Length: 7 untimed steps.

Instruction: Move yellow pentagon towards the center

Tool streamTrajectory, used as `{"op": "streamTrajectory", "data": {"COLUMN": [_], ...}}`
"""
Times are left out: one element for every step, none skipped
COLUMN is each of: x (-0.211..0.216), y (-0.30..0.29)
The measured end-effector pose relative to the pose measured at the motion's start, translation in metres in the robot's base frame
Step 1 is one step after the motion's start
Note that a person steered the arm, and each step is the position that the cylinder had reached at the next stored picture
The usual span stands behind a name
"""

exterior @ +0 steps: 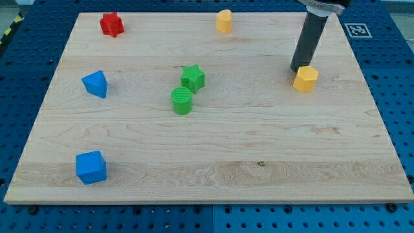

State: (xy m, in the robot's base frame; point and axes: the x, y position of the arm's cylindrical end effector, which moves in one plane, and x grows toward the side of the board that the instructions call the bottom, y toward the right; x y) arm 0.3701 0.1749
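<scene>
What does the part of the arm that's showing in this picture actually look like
Only the end of the arm shows: a straight, dark, round rod entering from the view's top right, with a lighter grey collar where it meets the frame edge. My tip is plain and blunt. No jaws, cables or markings are visible on it.

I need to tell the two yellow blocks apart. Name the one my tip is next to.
It is the yellow pentagon at the view's right, just right of my tip. The other yellow block sits apart at the view's top edge.
</scene>
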Motion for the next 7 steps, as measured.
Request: {"op": "streamTrajectory", "data": {"x": [0.005,0.01,0.01,0.009,0.016,0.037,0.037], "y": [-0.005,-0.017,-0.01,0.04,0.048,0.018,-0.017]}}
